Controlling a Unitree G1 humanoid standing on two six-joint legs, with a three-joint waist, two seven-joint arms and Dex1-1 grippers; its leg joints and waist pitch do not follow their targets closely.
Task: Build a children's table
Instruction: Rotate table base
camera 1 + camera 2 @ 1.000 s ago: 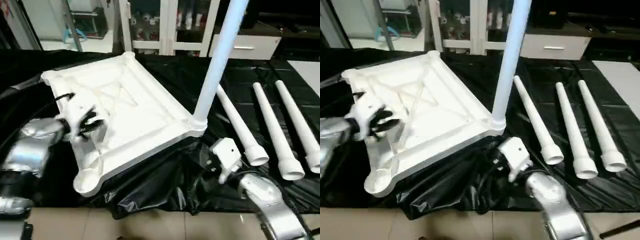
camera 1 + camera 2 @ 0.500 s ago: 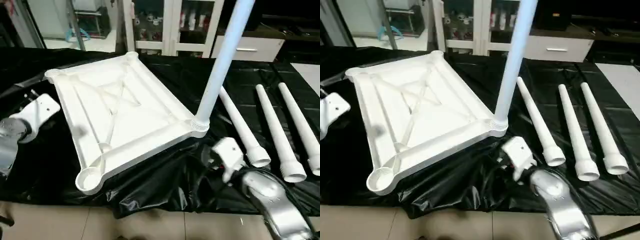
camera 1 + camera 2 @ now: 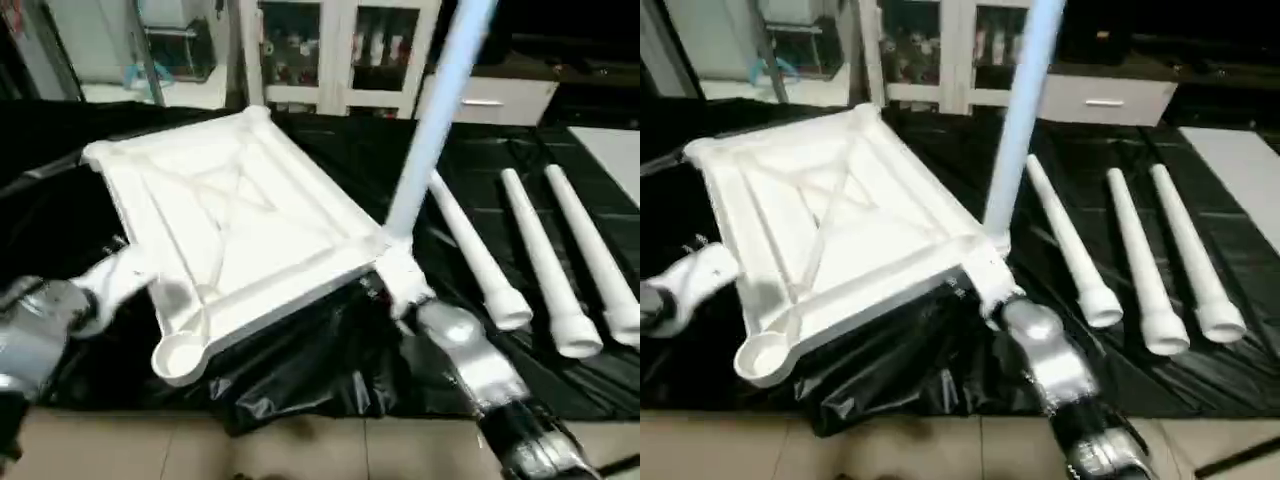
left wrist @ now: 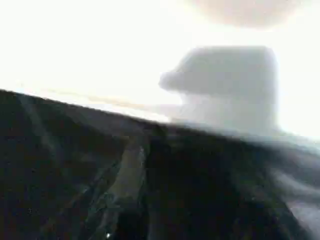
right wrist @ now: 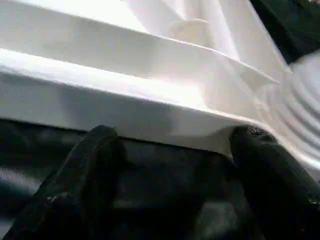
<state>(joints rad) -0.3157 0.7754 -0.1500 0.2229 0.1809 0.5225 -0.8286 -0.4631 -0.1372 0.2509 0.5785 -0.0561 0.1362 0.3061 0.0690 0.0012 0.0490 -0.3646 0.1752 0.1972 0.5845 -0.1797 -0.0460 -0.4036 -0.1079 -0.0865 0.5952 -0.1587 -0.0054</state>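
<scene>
Black-covered table (image 3: pixel 300 370), tabletop (image 3: pixel 230 220) upside down, one leg (image 3: pixel 430 130) standing in its near-right corner socket.
Three loose legs (image 3: pixel 1140 260) lie to the right. Right gripper (image 5: pixel 170 175) spread apart at the tabletop rim by that socket; left gripper (image 3: pixel 120 275) near the left rim, cannot tell its state. Plastic looks light, stiff, slick: grip the rim, not the ribs.

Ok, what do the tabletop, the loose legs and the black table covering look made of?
Tabletop: apparently moulded white plastic, matte, with cast ribs and sockets. Legs: seemingly the same smooth white plastic, tapered tubes. Covering: thin black plastic sheeting, probably; it wrinkles and shines.
</scene>
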